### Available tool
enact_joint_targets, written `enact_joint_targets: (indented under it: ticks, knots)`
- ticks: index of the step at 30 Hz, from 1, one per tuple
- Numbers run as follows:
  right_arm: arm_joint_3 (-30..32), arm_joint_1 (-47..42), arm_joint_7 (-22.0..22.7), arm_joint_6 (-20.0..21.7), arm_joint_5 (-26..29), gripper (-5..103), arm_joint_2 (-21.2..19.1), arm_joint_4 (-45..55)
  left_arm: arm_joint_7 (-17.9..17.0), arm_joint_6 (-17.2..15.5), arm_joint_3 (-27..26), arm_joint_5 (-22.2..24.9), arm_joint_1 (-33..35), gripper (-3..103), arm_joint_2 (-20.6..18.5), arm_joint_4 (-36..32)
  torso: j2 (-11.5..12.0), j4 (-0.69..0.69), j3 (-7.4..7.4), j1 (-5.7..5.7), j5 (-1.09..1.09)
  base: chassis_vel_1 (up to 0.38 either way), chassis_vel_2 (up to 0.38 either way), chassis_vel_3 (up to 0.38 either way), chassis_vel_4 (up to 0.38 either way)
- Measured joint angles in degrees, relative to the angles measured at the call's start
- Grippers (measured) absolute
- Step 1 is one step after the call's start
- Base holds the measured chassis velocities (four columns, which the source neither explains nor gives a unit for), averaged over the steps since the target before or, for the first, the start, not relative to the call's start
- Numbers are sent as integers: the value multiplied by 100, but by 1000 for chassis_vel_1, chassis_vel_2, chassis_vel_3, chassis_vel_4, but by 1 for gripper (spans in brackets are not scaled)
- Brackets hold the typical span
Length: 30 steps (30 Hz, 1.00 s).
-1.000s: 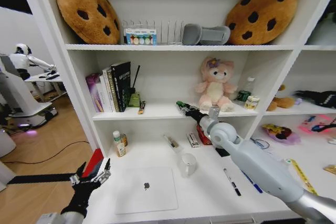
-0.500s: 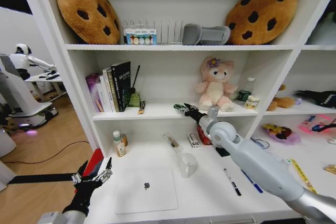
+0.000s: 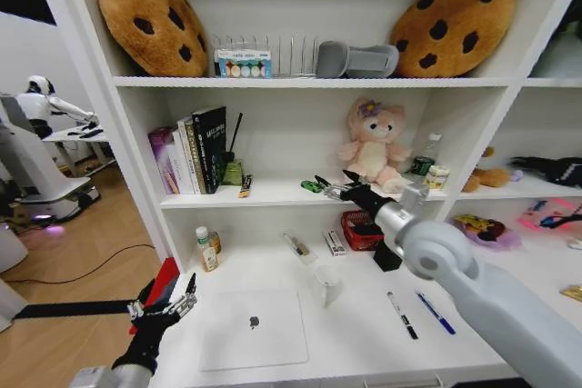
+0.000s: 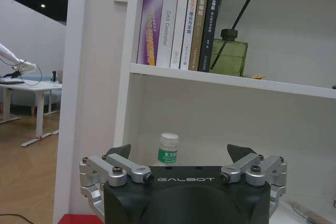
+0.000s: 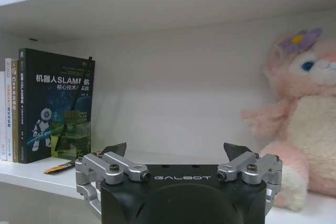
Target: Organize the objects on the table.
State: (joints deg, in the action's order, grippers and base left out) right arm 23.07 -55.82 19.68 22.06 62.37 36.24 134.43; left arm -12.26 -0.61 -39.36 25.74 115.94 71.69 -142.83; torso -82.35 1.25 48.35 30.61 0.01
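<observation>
— Where's your right claw at the moment?

— My right claw (image 3: 338,184) is up at the middle shelf (image 3: 273,195), its fingers spread apart with nothing between them. It sits just beside a small green toy car (image 3: 310,186) on that shelf, near the pink plush rabbit (image 3: 371,144). From my right wrist I see the same spread fingers (image 5: 114,149), the rabbit (image 5: 302,114) to one side and a dark book (image 5: 55,103) to the other.

— And the left one?

— My left claw (image 3: 164,303) hangs low off the left front corner of the table (image 3: 355,338), also open and empty. From that wrist its fingers (image 4: 118,151) stand wide, with a small white bottle (image 4: 168,148) beyond them and a row of books (image 4: 179,19) on the shelf above.

— What's lying on the table?

— The closed silver laptop (image 3: 254,328) lies flat near the front edge, a little to the right of my left claw. A clear cup (image 3: 326,284) stands just behind its far right corner. Further right, the black pen (image 3: 401,313) and the blue pen (image 3: 436,313) lie near each other but apart, under my right arm. A red mesh basket (image 3: 360,229) sits at the back, below the shelf.
</observation>
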Motion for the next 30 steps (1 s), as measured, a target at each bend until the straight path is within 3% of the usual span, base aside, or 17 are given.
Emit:
enact_joint_targets:
  ticks: [2, 4, 5, 8, 13, 21, 22, 25, 30]
  knots:
    - [334, -338, -6, -29, -66, 100, 45, 194, 0, 13, -21, 0, 2, 100, -5, 0, 0, -2, 0, 0, 0, 0, 0, 0, 0]
    - [1162, -1279, -176, -186, -183, 100, 211, 557, -1, 29, -87, 42, 2, 100, 0, -23, 0, -3, 0, 0, -1, 0, 0, 0, 0]
    - [1162, -1279, -176, -186, -183, 100, 211, 557, -1, 29, -87, 42, 2, 100, 0, -23, 0, -3, 0, 0, -1, 0, 0, 0, 0]
    - [2185, -2628, -407, -428, -515, 100, 675, 860, -32, 39, -144, 70, 3, 100, 4, -33, 0, -1, -1, 0, -1, 0, 0, 0, 0]
    - [2823, -3888, -641, -733, -1040, 100, 1273, 925, -33, 63, -140, 74, 4, 100, -9, -36, 0, 0, -1, 0, 0, 0, 0, 0, 0]
    - [3018, -5209, -879, -1503, -2390, 100, 2057, 353, -20, 69, -264, 250, 9, 100, -172, -39, 0, -3, 0, 0, -2, 0, 0, 0, 0]
    - [3018, -5209, -879, -1503, -2390, 100, 2057, 353, -20, 69, -264, 250, 9, 100, -172, -39, 0, -3, 0, 0, -2, 0, 0, 0, 0]
    - [2757, -5578, -1009, -2049, -2855, 100, 2478, -99, -15, 87, -261, 297, -74, 100, -80, -1, 0, 0, 0, 0, -1, 0, 0, 0, 0]
    - [2509, -5672, -975, -2201, -3024, 100, 2657, -486, -12, 106, -208, 297, -119, 100, -55, 70, 0, 0, 0, -1, -1, 0, 0, 0, 0]
